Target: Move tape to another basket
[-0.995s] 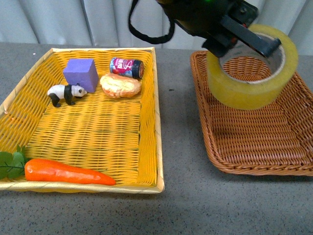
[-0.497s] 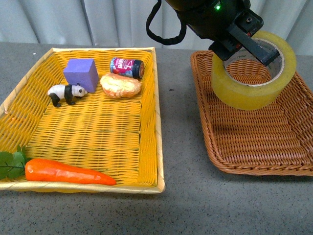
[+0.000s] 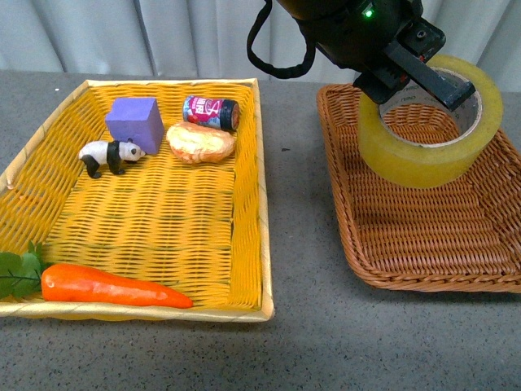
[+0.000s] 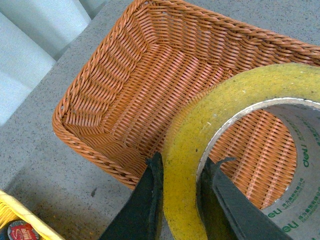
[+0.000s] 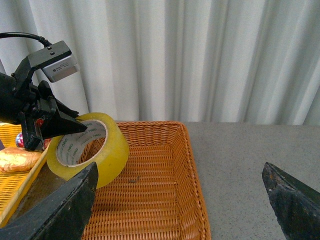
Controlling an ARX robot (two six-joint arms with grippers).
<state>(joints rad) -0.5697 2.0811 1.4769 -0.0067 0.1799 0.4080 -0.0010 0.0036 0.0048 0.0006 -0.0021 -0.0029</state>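
The tape (image 3: 423, 156), a wide yellow roll with a white printed core, hangs tilted just above the back of the brown wicker basket (image 3: 431, 232). My left gripper (image 3: 444, 88) is shut on the tape's wall, one finger inside the core and one outside. In the left wrist view the black fingers (image 4: 150, 200) pinch the yellow tape (image 4: 185, 145) over the basket (image 4: 135, 80). The right wrist view shows the tape (image 5: 107, 152) held over the basket's (image 5: 150, 195) far corner. My right gripper (image 5: 179, 172) stands open and empty beside the basket.
A bright yellow woven tray (image 3: 163, 220) lies left of the basket. It holds a purple block (image 3: 134, 122), a toy panda (image 3: 110, 155), a small can (image 3: 210, 112), a bread roll (image 3: 200, 142) and a carrot (image 3: 114, 287). White curtains hang behind.
My left gripper has carried the tape a little to the right and slightly lower over the basket. The things in the yellow tray have not moved.
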